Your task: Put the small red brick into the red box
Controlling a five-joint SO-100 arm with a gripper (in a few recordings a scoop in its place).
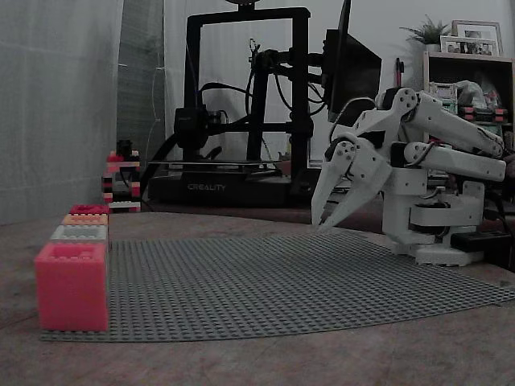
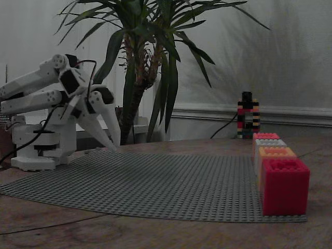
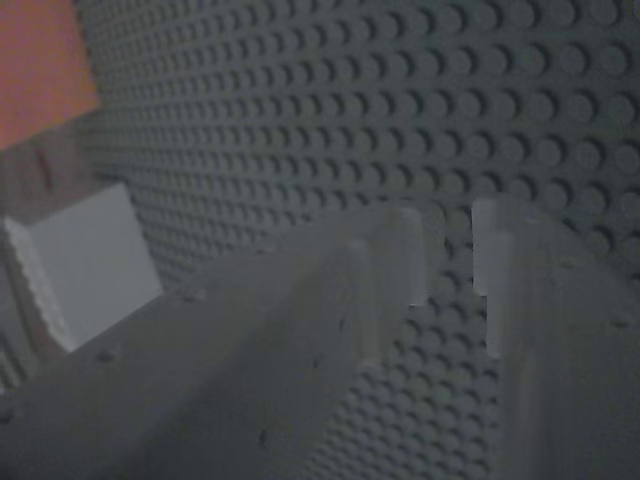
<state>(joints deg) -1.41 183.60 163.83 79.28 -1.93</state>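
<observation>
In a fixed view, the white gripper (image 1: 326,219) hangs low over the far right edge of the gray studded mat (image 1: 282,277), its fingers a little apart and holding nothing. In the other fixed view, the red box (image 2: 284,185) sits at the mat's near right corner. In the wrist view, I cannot find the small red brick, so the arm should look for it first.

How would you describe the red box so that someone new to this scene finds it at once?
Find the grey studded baseplate and the row of four boxes along one edge. In a fixed view, the red box is the end one nearest the camera, beside the orange box. Its deep crimson colour sets it apart from its paler neighbours.
</observation>
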